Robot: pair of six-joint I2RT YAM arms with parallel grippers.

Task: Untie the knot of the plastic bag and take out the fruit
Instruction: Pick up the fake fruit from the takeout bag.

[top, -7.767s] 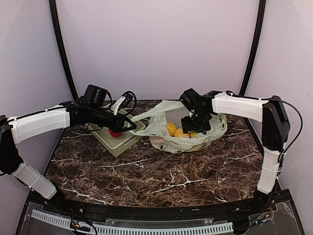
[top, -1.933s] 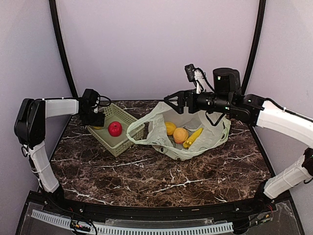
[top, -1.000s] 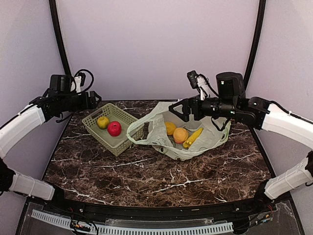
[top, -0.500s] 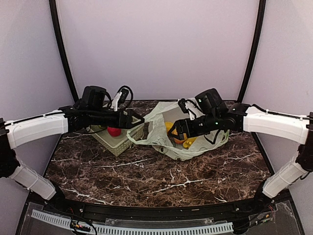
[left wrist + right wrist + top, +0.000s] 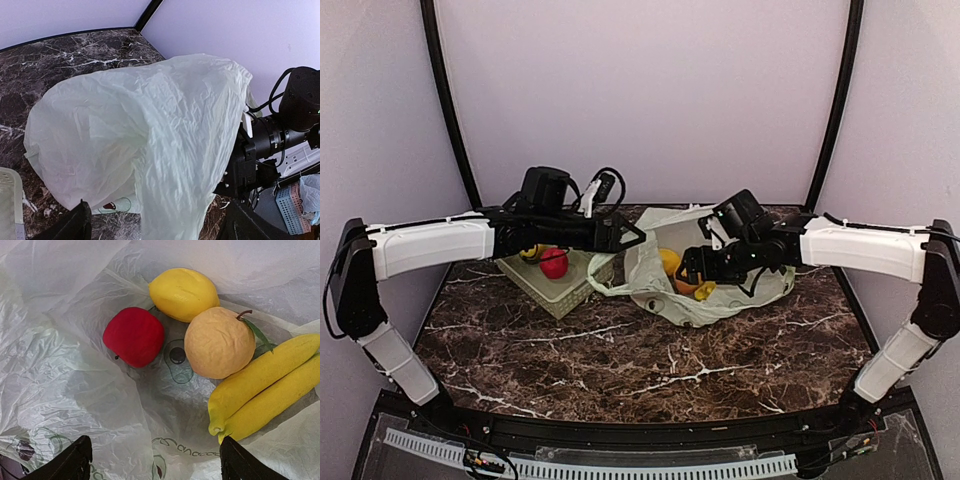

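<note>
Where the dark marble table (image 5: pixel 620 350) meets lilac walls (image 5: pixel 640 100), the plastic bag (image 5: pixel 655 295) lies mid-frame. Left wrist view: the left gripper (image 5: pixel 159 222) gapes wide, bag film draped between its jaws. Right wrist view: the right gripper (image 5: pixel 155 457) is spread apart at the bottom edge, the fruit (image 5: pixel 219 342) centred above it inside the bag.

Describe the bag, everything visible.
The bag is thin, translucent pale green film, crumpled, with small printed marks. It lies slumped on the marble table beside the basket, mouth open, no knot visible. Inside lie an apple, a lemon, an orange and bananas. The right gripper, open, hangs over the mouth; the left gripper, open, faces its outer side.
</note>
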